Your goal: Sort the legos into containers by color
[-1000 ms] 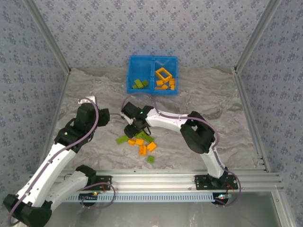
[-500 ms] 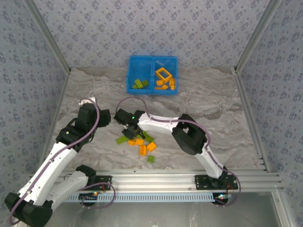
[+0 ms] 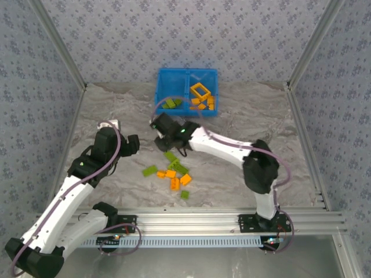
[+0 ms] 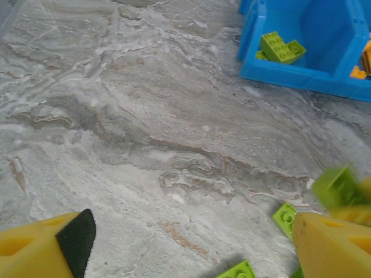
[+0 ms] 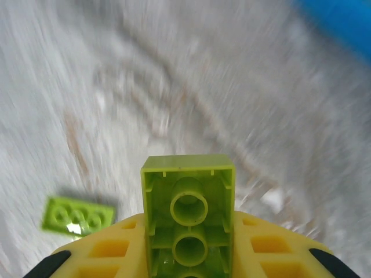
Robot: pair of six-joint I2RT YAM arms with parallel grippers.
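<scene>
Top view: the right claw (image 3: 161, 126) has lifted off the loose pile of orange and lime green plastic bricks (image 3: 173, 174) and now sits between that pile and the bright blue two-compartment plastic bin (image 3: 174, 84); the left claw (image 3: 131, 145) stays left of the pile.

Left wrist: the left claw is spread wide with nothing between its fingers; the bin lies ahead to its right.

Right wrist: the right claw pinches a lime green brick (image 5: 188, 214); its long axis runs along the fingers, hollow underside towards the camera.
</scene>
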